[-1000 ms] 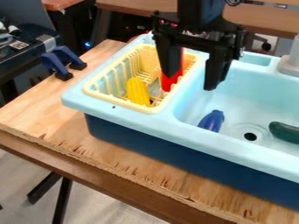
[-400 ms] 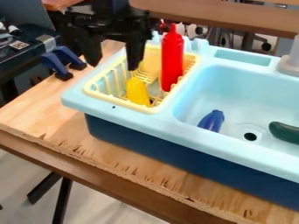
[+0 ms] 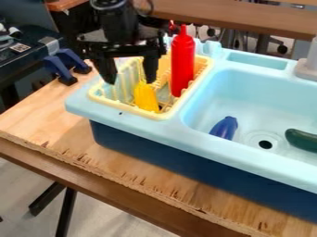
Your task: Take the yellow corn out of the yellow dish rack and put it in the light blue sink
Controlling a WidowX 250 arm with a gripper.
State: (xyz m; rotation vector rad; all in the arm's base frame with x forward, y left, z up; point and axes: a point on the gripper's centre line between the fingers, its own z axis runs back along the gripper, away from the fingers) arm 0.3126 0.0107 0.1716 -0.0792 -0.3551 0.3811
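The black gripper hangs over the left part of the yellow dish rack, its two fingers spread apart with nothing between them. Its right finger ends just above the top of the yellow corn, which lies tilted in the rack's front part; whether they touch I cannot tell. A red bottle stands upright in the rack, to the right of the gripper. In the light blue sink's basin lie a purple eggplant, left of the drain, and a dark green cucumber at the right.
The rack sits in the left side of the sink unit, whose rim runs around it. A faucet base stands at the right back. Blue clamps hold the wooden table at its left edge.
From in front of the red bottle, the gripper has moved left, uncovering the bottle, and lately slightly right and lower over the rack. The objects have stayed put.
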